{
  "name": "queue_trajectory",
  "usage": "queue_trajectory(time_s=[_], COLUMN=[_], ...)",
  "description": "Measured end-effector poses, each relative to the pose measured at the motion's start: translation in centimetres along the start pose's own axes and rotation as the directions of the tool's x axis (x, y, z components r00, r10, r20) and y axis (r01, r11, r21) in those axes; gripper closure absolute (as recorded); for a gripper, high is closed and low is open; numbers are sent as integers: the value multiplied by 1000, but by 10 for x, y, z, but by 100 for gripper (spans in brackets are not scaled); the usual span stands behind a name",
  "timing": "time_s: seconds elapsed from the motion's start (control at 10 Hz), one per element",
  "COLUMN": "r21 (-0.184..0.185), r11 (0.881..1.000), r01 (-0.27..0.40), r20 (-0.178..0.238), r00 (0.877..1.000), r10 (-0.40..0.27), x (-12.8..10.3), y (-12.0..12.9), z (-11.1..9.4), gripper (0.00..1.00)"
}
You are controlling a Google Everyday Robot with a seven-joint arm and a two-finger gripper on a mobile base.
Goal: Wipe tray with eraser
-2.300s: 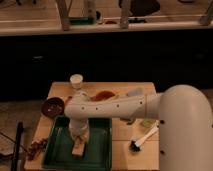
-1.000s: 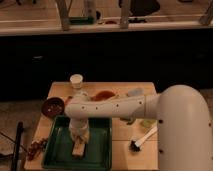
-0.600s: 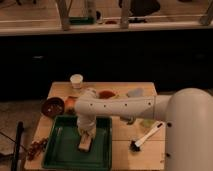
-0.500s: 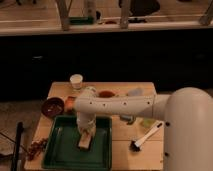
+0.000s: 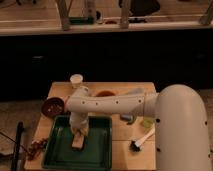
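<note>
Gripper (image 5: 79,133), clasping the eraser (image 5: 77,143), has slid it leftward across the tray (image 5: 98,148)

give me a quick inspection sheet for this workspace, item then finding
surface: wooden table, with things along its back and right side.
job's things: green tray at the table's front left; tan eraser lying inside it, left of its middle.
clutter: dark-red bowl just behind the tray; white cup at the back edge; brush and grey-blue pad right of the tray.
grippers: gripper pointing down over the tray, at the eraser's far end.
cables: thin dark ones by the black pole at the table's front left corner.
surroundings: dark counter front behind the table.
</note>
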Motion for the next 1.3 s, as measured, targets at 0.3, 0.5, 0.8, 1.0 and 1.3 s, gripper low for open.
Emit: queue_trajectory(time_s=[0.3,0.5,0.8,1.0,1.3], r21=[5,10,10,10,10], r11=[1000,1000,1000,1000,1000], r01=[-9,-23,-21,-20,-21], r20=[16,21,21,21,21], r00=[1000,1000,1000,1000,1000], r10=[9,23,21,20,21], x=[-11,-14,-14,-14,-14], y=[10,15,14,13,13], z=[4,4,5,5,4], gripper=[100,100,100,100,100])
